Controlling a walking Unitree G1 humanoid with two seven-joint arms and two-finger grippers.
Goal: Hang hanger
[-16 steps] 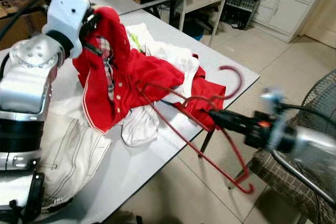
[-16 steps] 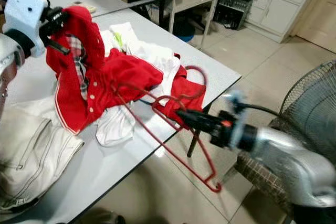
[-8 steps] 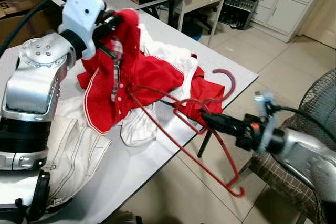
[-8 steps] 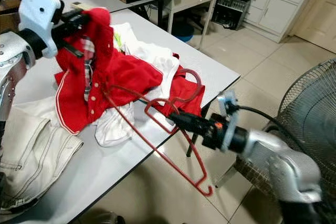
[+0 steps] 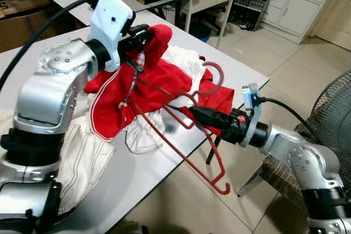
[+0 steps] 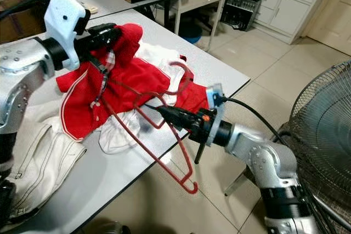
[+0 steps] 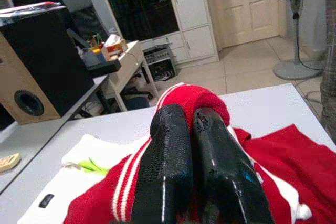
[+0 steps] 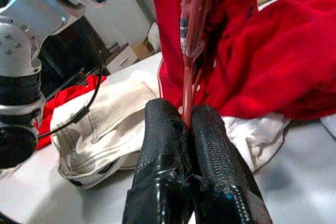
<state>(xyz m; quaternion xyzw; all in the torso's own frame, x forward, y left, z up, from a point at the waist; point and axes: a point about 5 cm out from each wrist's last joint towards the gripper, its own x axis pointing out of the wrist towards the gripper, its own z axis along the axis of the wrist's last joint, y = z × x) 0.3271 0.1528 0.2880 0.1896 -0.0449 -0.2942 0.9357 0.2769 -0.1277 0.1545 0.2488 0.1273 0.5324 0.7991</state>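
A grey desk (image 5: 164, 163) is carrying a heap of clothes, with white trousers (image 5: 82, 157) lying at its near left and a red jacket (image 5: 159, 80) spreading across the middle over white garments. Over the last second the left end effector (image 5: 143, 31) has been carrying the jacket's collar rightward, so it is now holding that cloth raised above the heap, its two fingers pinched shut on the red ribbed fabric. The right end effector (image 6: 164, 112) has been swinging in toward the desk from the right and is now reaching over the near edge, its fingers clamped tight on a thin bar of the red hanger (image 5: 208, 160). The hanger is now lying partly threaded into the jacket, its hook (image 5: 216, 69) rising on the far side and one corner hanging off the desk edge toward the floor. This is suggesting the hanger is being worked into the garment before any hanging takes place.
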